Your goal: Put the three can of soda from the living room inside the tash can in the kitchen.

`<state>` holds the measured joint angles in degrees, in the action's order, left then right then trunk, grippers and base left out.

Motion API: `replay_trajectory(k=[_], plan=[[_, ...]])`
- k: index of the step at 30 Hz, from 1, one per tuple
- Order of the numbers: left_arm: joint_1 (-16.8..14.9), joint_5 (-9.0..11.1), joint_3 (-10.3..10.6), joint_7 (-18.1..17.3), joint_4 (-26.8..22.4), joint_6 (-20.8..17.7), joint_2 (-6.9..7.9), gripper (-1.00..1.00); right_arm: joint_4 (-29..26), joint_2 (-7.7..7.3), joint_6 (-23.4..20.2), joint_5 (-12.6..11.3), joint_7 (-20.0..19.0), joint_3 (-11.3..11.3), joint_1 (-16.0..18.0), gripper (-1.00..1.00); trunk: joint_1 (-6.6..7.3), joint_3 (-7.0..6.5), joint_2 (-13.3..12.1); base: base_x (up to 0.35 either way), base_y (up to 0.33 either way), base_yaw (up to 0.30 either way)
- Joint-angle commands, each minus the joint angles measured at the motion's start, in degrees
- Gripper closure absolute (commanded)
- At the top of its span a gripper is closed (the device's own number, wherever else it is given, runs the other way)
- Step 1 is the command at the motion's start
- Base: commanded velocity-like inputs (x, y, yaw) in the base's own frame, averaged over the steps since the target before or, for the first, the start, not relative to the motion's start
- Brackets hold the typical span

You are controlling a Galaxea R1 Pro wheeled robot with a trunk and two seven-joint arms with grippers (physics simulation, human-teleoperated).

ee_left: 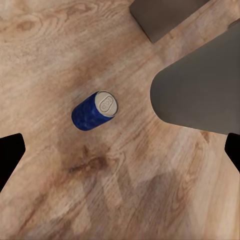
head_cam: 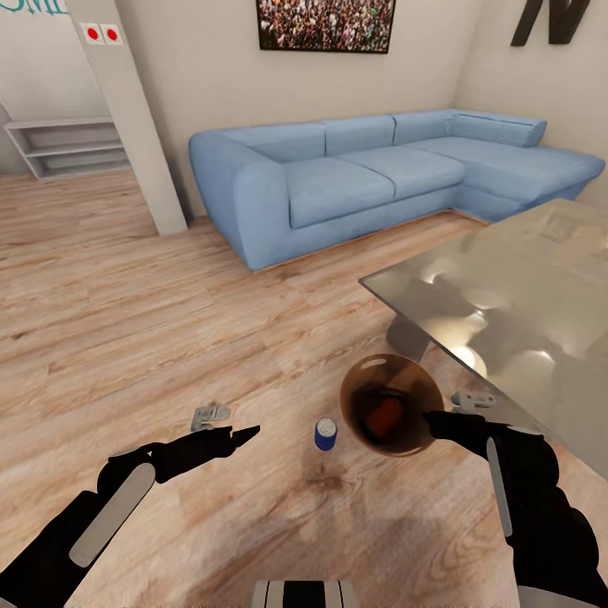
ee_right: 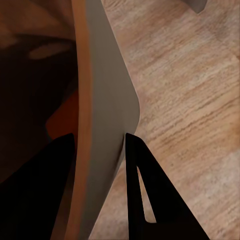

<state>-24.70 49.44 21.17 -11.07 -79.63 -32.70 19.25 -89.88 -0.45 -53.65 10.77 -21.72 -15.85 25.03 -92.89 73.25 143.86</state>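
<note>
Blue can stands on the wood floor just beside the trash can, whose wall your right gripper pinches, an orange can inside, while your left gripper hovers wide above for pickup.

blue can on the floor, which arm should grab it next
Left. Its tool is empty and open above the floor near the blue can. The right tool is clamped on the trash can rim, one finger inside and one outside.
</note>
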Motion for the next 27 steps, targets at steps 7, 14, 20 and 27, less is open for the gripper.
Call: replay_trajectory(k=[7, 14, 20, 27], plan=[[0.0, 0.0, 0.0, 0.0, 0.0, 0.0, 0.0, -1.0, 0.0, 0.01, -0.1, -1.1, -0.1, 0.0, 0.0, 1.0, 0.01, 0.56, 0.0, 0.0, 0.0, 0.0], [0.0, -1.2, 0.0, -0.1, 0.0, 0.0, -0.01, -1.0, 0.0, 0.01, -0.1, -1.1, -0.1, 0.0, 0.0, 1.0, 0.01, 1.13, 0.0, 0.0, 0.0, 0.0], [0.0, -1.5, 0.0, -0.1, 0.0, 0.0, -0.03, -1.0, 0.0, -0.02, -0.1, -1.1, -0.1, 0.0, 0.0, 1.0, 0.01, 1.59, 0.0, 0.0, 0.0, 0.0], [0.0, -1.5, 0.0, -0.1, 0.0, 0.0, -0.08, -1.0, 0.0, -0.16, -0.2, -1.1, -0.1, 0.0, 0.0, 1.0, 0.01, 1.68, 0.0, 0.0, 0.0, -0.002]])
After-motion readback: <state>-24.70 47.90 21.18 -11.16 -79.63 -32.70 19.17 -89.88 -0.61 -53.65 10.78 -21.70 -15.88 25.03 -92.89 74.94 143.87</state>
